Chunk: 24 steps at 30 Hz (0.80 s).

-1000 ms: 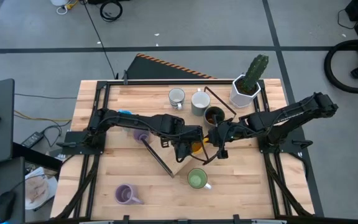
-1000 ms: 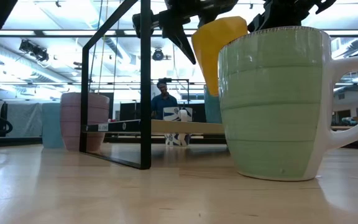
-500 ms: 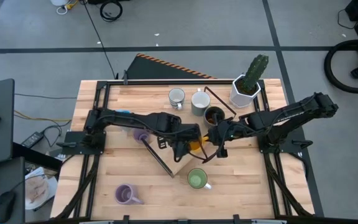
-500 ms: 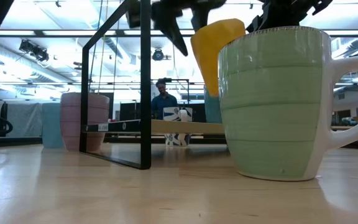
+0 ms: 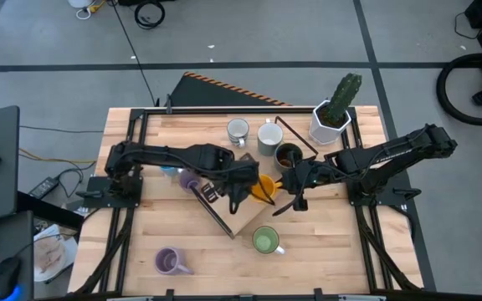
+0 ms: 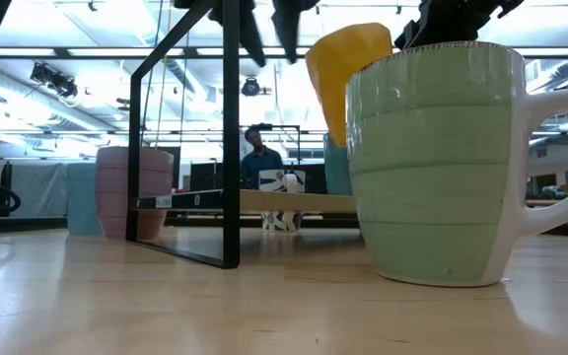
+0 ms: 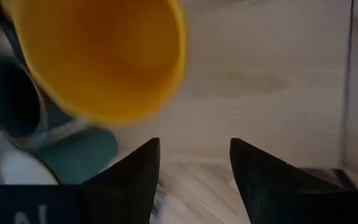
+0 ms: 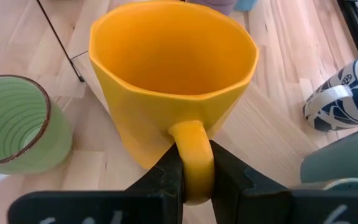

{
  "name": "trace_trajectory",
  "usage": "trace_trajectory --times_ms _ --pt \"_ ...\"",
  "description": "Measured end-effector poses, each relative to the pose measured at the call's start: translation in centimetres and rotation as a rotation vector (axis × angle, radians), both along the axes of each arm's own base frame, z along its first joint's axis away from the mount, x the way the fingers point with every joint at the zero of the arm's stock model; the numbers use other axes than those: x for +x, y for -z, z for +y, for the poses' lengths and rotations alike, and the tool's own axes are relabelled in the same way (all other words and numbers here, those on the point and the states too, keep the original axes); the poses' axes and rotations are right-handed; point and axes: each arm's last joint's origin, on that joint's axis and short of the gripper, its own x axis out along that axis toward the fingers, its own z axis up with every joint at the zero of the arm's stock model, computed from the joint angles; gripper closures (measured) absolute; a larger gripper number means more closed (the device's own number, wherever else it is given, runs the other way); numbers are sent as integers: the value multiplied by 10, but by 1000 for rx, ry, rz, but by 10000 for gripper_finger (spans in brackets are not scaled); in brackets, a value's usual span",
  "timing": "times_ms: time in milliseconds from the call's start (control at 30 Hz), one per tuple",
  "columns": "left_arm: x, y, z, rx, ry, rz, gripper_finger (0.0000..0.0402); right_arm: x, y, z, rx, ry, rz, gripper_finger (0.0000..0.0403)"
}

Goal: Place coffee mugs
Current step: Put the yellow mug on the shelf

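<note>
The orange mug [image 5: 264, 188] hangs in the air over the middle of the table, in my right gripper [image 5: 285, 191], which is shut on it. In the right wrist view the orange mug [image 8: 173, 81] shows its open mouth. My left gripper [image 5: 238, 189] stands just left of the mug, open and touching nothing; in its wrist view the left gripper [image 7: 194, 158] has the orange mug [image 7: 104, 56] ahead of it. The green mug [image 5: 264, 241] stands on its base near the front. My right gripper pinches the orange mug's handle [image 8: 190, 140] between its two fingers [image 8: 166, 177], one on each side of the loop. It comes from the table's right. The mug is lifted clear of the table and tilted [image 6: 348, 74], with its body away from the fingers.
A black wire frame [image 5: 212, 209] with a wooden board [image 5: 245, 219] lies under both grippers. White [image 5: 238, 131], grey [image 5: 269, 138] and dark brown [image 5: 288, 155] mugs and the cactus pot [image 5: 331, 117] stand at the far side. Lilac mugs [image 5: 168, 262] [image 5: 189, 182] stand to the left. A person [image 6: 257, 158] is beyond the table.
My left gripper has drawn back from the orange mug toward the table's left and risen a little, so more of the mug shows from above. The mug has stayed in my right gripper, almost where it was.
</note>
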Motion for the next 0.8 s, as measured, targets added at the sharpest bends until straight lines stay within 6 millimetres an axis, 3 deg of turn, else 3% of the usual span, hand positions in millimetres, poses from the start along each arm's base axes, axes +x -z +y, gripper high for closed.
trace_trajectory --times_ms 367,667,800 --pt "-13 1 26 -71 -464 44 238 -1 1 3 52 52 1 347" --pt "-27 -18 49 -145 -659 -110 276 -8 3 20 15 164 -14 345" --pt "-37 -5 59 -168 -690 -186 287 -9 11 26 -2 187 -46 345"
